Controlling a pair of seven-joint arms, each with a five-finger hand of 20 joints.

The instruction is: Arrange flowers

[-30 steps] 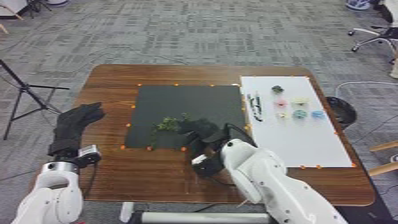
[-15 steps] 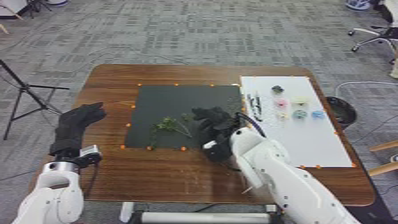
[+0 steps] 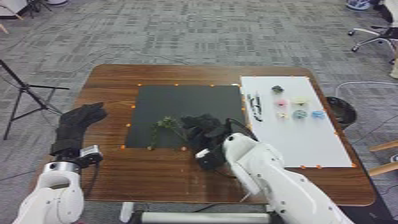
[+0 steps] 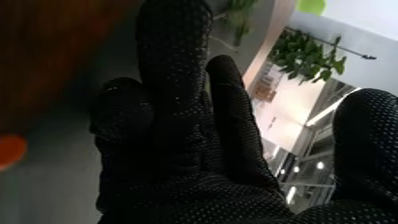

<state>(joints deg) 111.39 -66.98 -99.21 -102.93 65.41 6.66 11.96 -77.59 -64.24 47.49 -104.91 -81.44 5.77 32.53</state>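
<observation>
Green leafy sprigs [image 3: 167,123] lie on the black mat [image 3: 188,96], left of my right hand [image 3: 203,127], which is low over the mat's right side. The right wrist view shows this hand [image 4: 182,145] with its fingers extended and the thumb apart, holding nothing; beyond it are green leaves [image 4: 304,56]. Small flowers rest on the white sheet [image 3: 293,142]: a dark green one [image 3: 277,89], a pink one [image 3: 282,103], a cream one [image 3: 299,100], a yellowish one [image 3: 283,115] and two bluish ones [image 3: 317,114]. My left hand [image 3: 78,117] is mostly closed beside the mat.
Thin black-and-white items [image 3: 256,108] lie at the white sheet's left side. Orange markers edge the mat and sheet. A black round bin [image 3: 341,111] stands off the table's right edge, and a tripod [image 3: 28,86] stands to the left.
My right hand first went right and away from the table's front edge, then came back left toward the sprigs. My left hand has kept still.
</observation>
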